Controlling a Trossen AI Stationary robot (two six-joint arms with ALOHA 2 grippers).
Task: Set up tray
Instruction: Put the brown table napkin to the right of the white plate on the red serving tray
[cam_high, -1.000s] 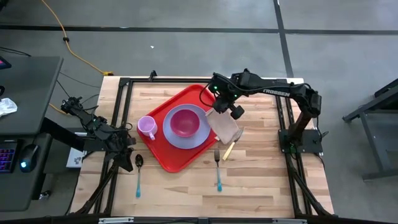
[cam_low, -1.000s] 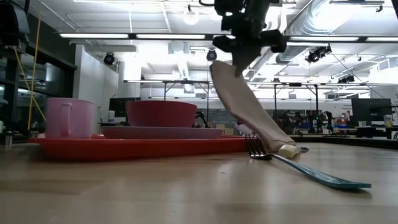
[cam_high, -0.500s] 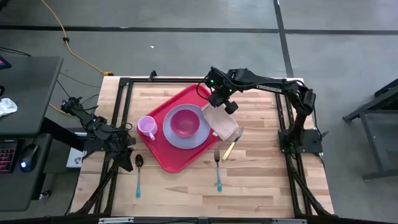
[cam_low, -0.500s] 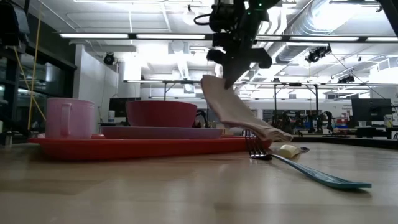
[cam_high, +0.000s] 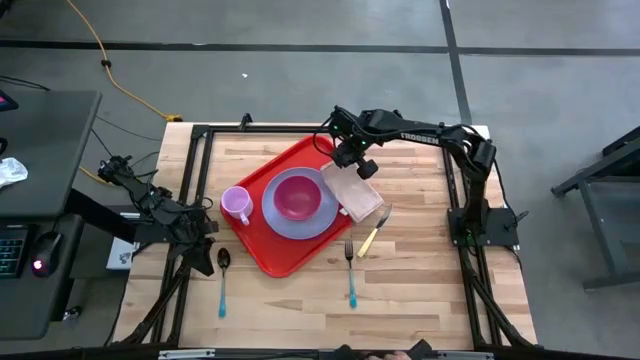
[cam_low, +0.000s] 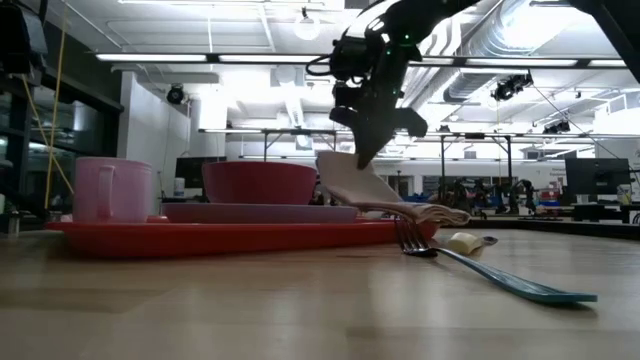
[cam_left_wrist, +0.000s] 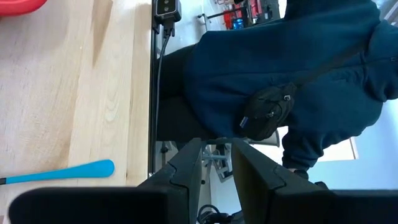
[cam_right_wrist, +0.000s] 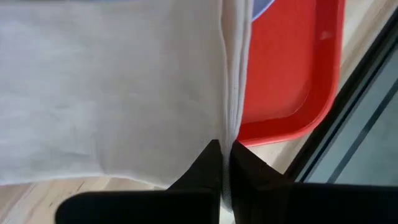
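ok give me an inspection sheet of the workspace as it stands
surface: wooden table, bare toward the near edge.
job's things: red tray holds a pink cup and a lavender plate with a red bowl; a beige napkin lies half over the tray's edge.
clutter: fork, spoon and knife lie on the table off the tray.
grippers: right gripper is shut on the napkin; left gripper is parked at the table's left edge, slightly open.
cables: yellow cable on the floor.
surroundings: a person in dark blue stands beside the table.
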